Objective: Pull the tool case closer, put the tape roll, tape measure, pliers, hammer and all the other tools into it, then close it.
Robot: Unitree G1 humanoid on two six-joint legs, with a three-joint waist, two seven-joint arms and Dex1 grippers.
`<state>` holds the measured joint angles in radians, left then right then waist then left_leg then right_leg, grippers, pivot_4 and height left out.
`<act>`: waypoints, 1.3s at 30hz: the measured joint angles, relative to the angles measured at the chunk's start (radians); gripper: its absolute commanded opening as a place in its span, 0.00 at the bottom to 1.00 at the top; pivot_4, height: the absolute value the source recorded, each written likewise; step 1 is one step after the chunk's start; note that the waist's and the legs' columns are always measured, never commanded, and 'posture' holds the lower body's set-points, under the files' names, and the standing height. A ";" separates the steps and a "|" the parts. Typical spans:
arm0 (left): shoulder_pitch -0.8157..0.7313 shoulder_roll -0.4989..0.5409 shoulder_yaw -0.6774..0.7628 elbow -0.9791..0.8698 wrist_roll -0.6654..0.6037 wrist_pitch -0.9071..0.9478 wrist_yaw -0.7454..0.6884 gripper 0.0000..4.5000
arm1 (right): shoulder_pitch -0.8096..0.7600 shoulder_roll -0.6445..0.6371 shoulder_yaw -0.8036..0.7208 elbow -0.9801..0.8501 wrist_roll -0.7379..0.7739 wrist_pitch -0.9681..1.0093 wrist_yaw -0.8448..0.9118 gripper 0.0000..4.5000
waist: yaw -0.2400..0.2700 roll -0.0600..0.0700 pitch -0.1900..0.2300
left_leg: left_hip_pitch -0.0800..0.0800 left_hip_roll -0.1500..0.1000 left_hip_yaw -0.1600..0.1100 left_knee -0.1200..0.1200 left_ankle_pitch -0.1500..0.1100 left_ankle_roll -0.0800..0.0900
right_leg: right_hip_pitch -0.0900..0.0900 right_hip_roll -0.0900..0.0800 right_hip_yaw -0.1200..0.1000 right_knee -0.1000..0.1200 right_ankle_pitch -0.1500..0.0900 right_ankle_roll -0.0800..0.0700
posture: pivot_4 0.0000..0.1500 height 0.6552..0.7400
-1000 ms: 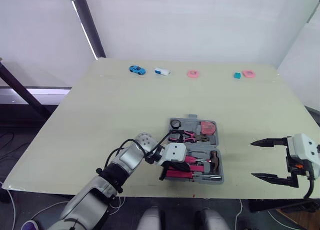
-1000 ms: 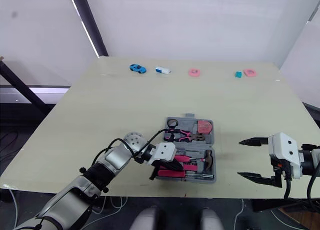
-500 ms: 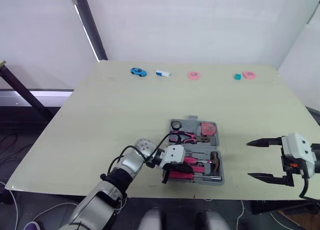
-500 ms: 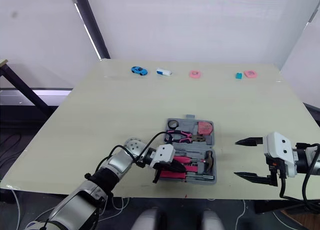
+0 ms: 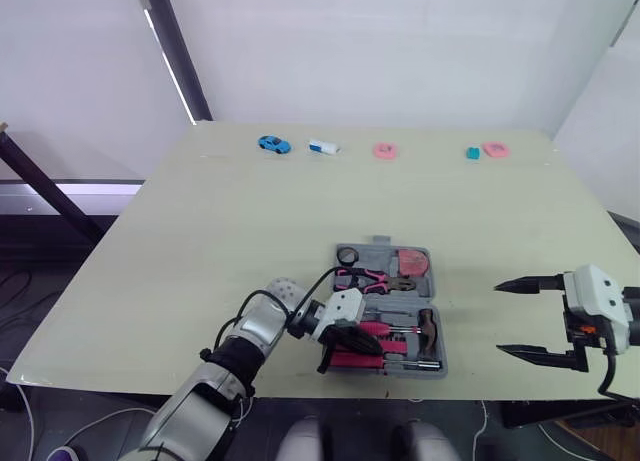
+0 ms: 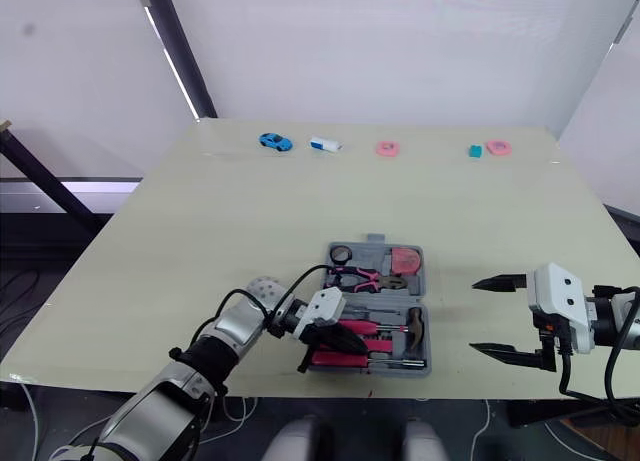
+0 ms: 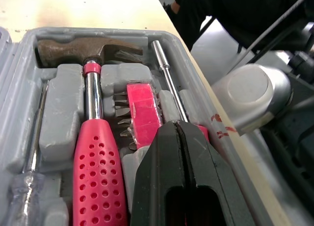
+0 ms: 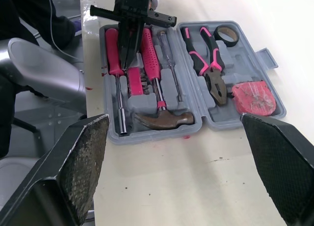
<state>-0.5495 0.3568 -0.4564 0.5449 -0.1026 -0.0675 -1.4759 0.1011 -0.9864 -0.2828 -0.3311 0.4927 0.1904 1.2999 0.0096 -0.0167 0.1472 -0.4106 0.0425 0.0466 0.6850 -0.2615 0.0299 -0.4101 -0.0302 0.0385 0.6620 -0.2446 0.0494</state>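
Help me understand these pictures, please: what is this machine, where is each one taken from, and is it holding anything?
This is a humanoid robot with two arms, each ending in a black two-fingered end effector. The two wide pictures come from cameras in its head, looking down over a table. The two close-ups come from cameras on its wrists, looking along the fingers. An open grey tool case lies near the table's front edge, with a hammer, pliers, a tape roll and a red tape measure in their slots. The left end effector is shut over the case's pink bit holder and seems to grip nothing. The right end effector is open and empty, to the case's right. Small items, including a blue car, sit along the far edge.
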 measured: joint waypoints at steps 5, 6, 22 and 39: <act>0.004 -0.002 0.014 0.000 -0.001 0.009 -0.003 0.01 | 0.000 0.001 0.003 0.002 0.000 0.000 0.000 1.00 | -0.001 0.000 0.000 | 0.000 0.000 0.000 0.000 0.000 0.000 | 0.000 0.000 0.000 0.000 0.000 0.000 | 1.00 1.00; 0.006 -0.002 0.019 -0.002 -0.002 0.010 0.000 0.01 | 0.000 0.003 0.003 0.001 0.000 0.000 -0.001 1.00 | 0.000 0.000 0.000 | 0.000 0.000 0.000 0.000 0.000 0.000 | 0.000 0.000 0.000 0.000 0.000 0.000 | 1.00 1.00; 0.376 0.074 0.486 -0.665 -0.294 0.516 0.494 0.01 | -0.143 0.312 0.220 0.042 -0.072 0.055 -0.282 1.00 | -0.020 0.000 0.001 | 0.000 0.002 -0.005 0.000 0.000 0.000 | -0.001 -0.001 0.001 0.001 0.000 0.000 | 1.00 1.00; 0.909 0.182 0.880 -0.736 -0.404 0.400 0.532 0.99 | 0.184 0.200 -0.057 0.329 -0.043 -0.127 -0.110 1.00 | 0.001 -0.001 0.002 | 0.008 0.005 0.003 -0.002 -0.001 0.000 | 0.000 -0.003 0.004 0.000 -0.005 -0.001 | 1.00 1.00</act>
<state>0.3597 0.5383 0.4235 -0.1909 -0.5066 0.3321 -0.9438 0.2848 -0.7867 -0.3398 -0.0021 0.4495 0.0639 1.1902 0.0104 -0.0173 0.1489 -0.4030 0.0475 0.0496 0.6832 -0.2621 0.0299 -0.4097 -0.0330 0.0423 0.6624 -0.2492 0.0487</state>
